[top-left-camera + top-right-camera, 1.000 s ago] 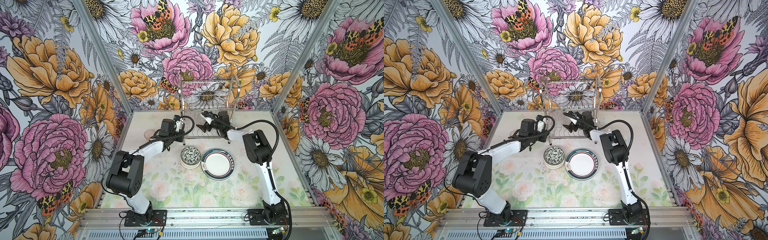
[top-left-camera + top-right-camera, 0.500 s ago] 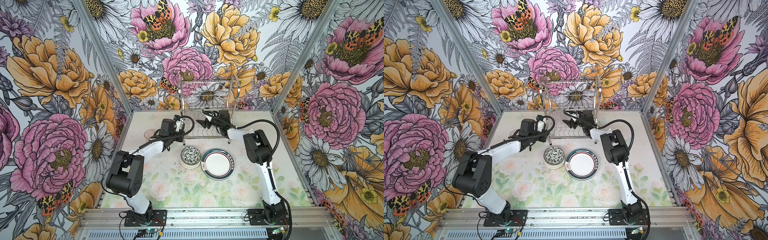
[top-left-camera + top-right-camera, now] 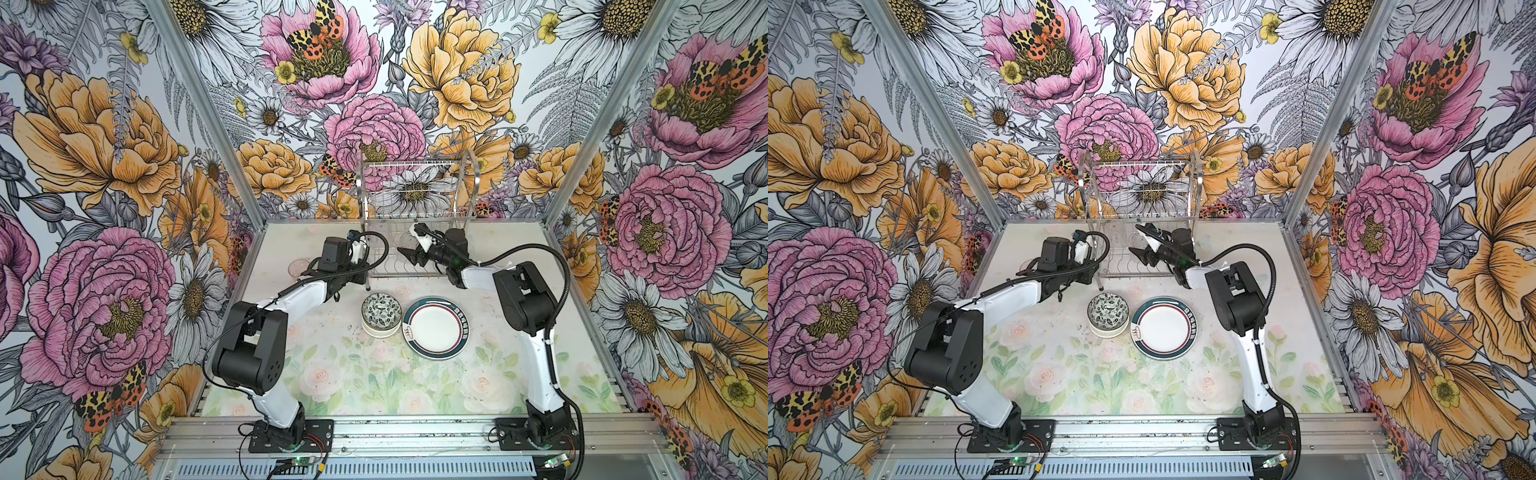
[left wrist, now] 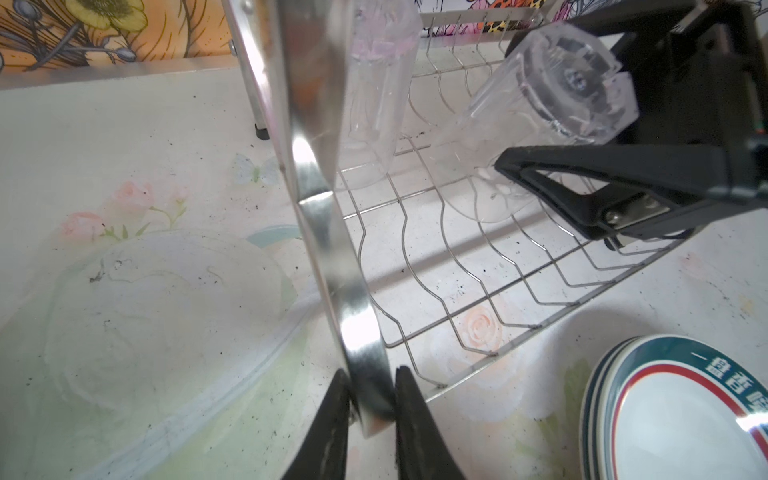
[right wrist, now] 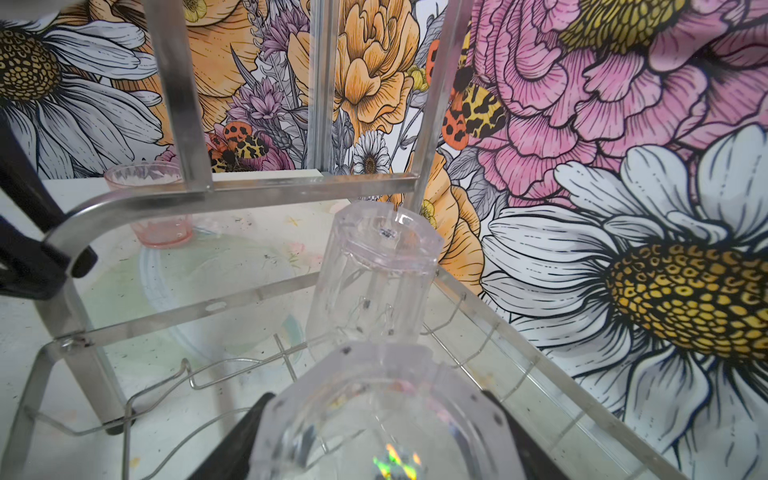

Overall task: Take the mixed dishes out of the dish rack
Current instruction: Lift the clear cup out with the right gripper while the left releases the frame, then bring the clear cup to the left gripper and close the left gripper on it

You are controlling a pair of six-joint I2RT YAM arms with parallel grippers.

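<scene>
The chrome dish rack [image 3: 415, 195] [image 3: 1142, 187] stands at the back of the table. My left gripper [image 4: 368, 395] [image 3: 360, 279] is shut on the flat metal strip of the rack's front left leg. Inside the lower tier, my right gripper [image 5: 378, 436] [image 3: 409, 255] is shut on a tilted clear cup [image 4: 540, 83] [image 5: 382, 415], one black finger [image 4: 602, 178] lying under it. A second clear cup [image 5: 374, 266] [image 4: 376, 104] stands upside down on the lower wires beside it. The upper tier looks bare.
A stack of bowls [image 3: 381, 311] [image 3: 1108, 309] and a stack of teal-rimmed plates [image 3: 436, 328] [image 4: 673, 415] sit in front of the rack. A pinkish cup [image 5: 162, 228] [image 3: 298, 266] stands on the table left of it, by a faint clear round shape [image 4: 166, 311].
My right gripper has risen and drawn back a little and its jaws have closed in on the clear cup. My left gripper stays on the rack's leg.
</scene>
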